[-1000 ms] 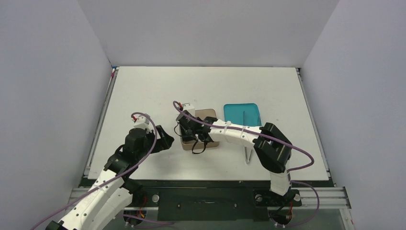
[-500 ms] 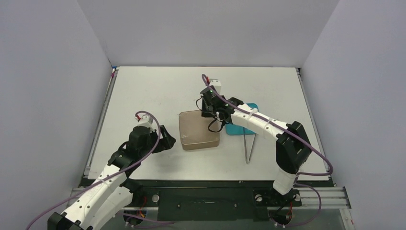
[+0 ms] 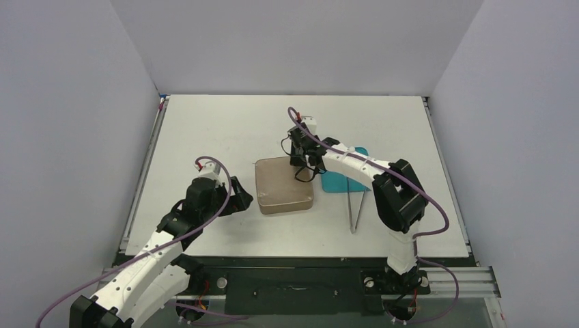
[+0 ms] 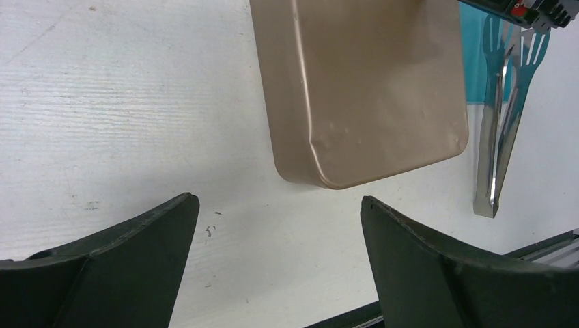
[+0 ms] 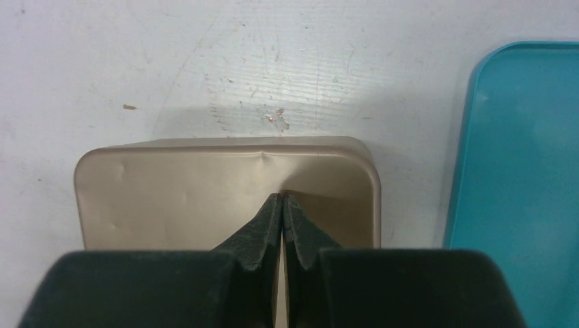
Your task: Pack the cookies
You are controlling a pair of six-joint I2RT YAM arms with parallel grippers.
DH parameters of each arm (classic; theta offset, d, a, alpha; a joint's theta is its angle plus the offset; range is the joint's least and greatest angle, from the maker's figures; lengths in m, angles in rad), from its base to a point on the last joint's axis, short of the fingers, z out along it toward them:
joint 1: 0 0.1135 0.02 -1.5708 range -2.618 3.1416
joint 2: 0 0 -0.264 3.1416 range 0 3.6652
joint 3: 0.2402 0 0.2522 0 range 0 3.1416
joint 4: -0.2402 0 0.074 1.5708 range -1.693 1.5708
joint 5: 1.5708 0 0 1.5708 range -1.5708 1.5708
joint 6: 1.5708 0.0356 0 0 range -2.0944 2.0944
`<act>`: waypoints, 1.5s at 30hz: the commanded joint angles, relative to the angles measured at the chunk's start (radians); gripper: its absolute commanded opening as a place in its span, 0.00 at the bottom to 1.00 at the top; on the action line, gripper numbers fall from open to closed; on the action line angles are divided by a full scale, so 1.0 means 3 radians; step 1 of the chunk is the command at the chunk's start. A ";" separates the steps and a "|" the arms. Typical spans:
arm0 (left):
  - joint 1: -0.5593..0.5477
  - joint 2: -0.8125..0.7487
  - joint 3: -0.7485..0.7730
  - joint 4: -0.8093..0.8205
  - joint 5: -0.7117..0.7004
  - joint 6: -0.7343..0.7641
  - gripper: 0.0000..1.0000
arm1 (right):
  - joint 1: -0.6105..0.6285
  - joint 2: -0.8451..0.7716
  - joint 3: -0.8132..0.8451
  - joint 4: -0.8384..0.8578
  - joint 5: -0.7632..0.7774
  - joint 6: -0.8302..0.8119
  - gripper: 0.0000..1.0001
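No cookies show in any view. A tan metal tin (image 3: pixel 283 186) lies shut under its lid at the table's middle; it also shows in the left wrist view (image 4: pixel 369 89) and in the right wrist view (image 5: pixel 205 198). My right gripper (image 3: pixel 304 161) is shut with nothing between its fingers, its tips (image 5: pixel 282 197) over the far right part of the lid. My left gripper (image 3: pixel 241 199) is open and empty, low over the table just left of the tin, its jaws wide apart (image 4: pixel 280 201).
A teal tray (image 3: pixel 339 180) lies right of the tin, partly under my right arm, and shows in the right wrist view (image 5: pixel 526 171). Long metal tongs (image 3: pixel 355 208) lie with their forked tips on the tray, their joined end toward the near edge (image 4: pixel 495 143).
My right arm swung from over the tin's near left to its far right edge, uncovering the closed lid. My left gripper crept slightly toward the tin.
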 commanded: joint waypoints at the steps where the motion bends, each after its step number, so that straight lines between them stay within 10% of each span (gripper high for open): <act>1: 0.0019 -0.0019 0.0107 0.0200 0.0036 0.0051 0.88 | -0.0094 0.0126 -0.0191 0.0069 -0.0055 -0.0007 0.00; 21: 0.0024 -0.0127 0.0362 -0.0040 0.0036 0.0147 0.97 | -0.0116 -0.0936 -0.0660 0.0148 0.0163 0.0034 0.03; 32: 0.0030 -0.0168 0.0836 -0.0453 -0.0145 0.0449 0.97 | -0.0117 -0.2282 -0.1380 0.0260 0.0373 -0.0080 0.56; 45: 0.0040 -0.0123 0.1270 -0.0802 -0.0316 0.0866 0.97 | -0.0116 -0.3811 -0.1991 -0.0220 0.0965 -0.0224 0.75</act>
